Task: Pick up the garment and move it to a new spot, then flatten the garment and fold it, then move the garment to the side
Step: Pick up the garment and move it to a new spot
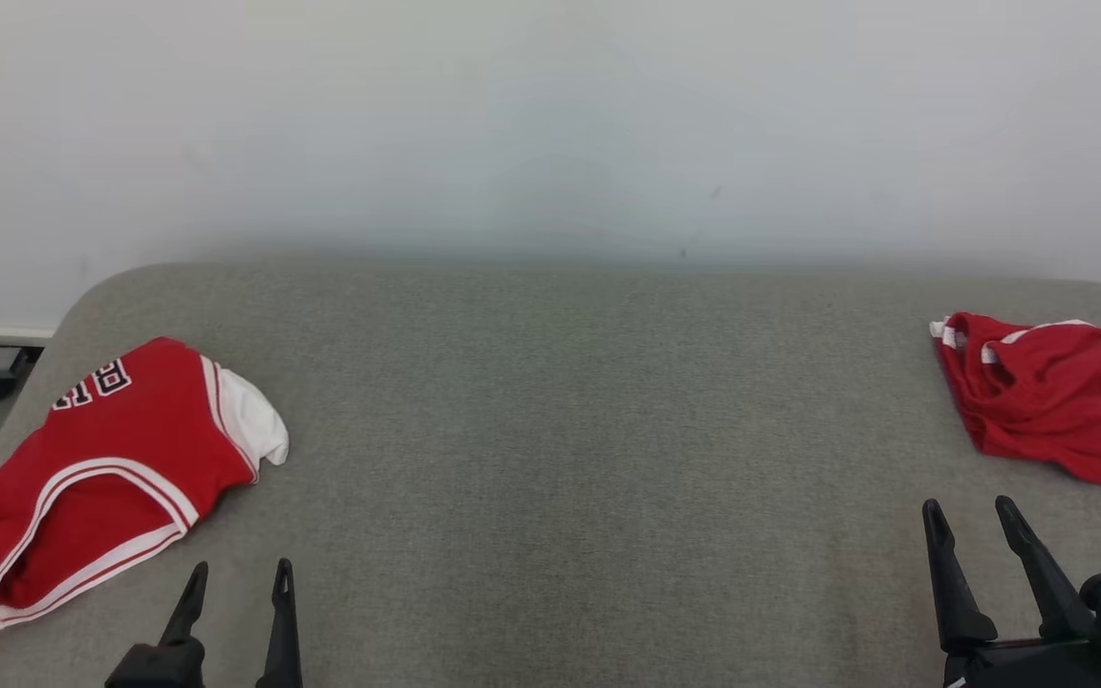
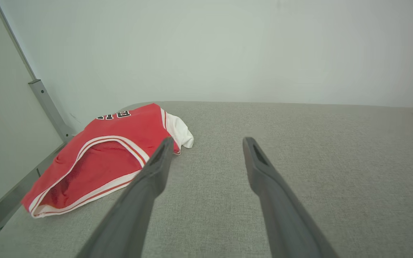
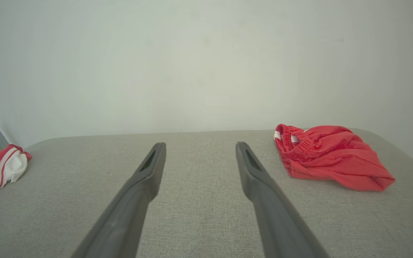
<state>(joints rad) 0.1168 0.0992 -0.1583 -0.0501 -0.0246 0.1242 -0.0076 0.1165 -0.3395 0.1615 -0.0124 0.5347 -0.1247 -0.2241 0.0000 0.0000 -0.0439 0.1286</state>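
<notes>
Pick-up not yet begun: left gripper (image 1: 241, 566) and right gripper (image 1: 969, 504) hover empty, fingers spread, over the table (image 1: 550, 430); crumpled shorts (image 1: 1047, 397) lie at 3 o'clock, a jersey (image 1: 111, 459) at 8; next, the right gripper likely must reach toward 1 o'clock to pinch the shorts.

Left hand (image 1: 240, 570): two long dark grey fingers (image 2: 145, 186), tapering to blunt tips, a slot near each tip.
Right hand (image 1: 969, 506): matching fingers on a black blocky base (image 1: 1038, 661).

You've got jersey (image 1: 111, 459) on the table's (image 1: 560, 430) left, shorts (image 1: 1047, 397) on its right; left gripper (image 1: 240, 569) before jersey, right gripper (image 1: 969, 505) before shorts.
</notes>
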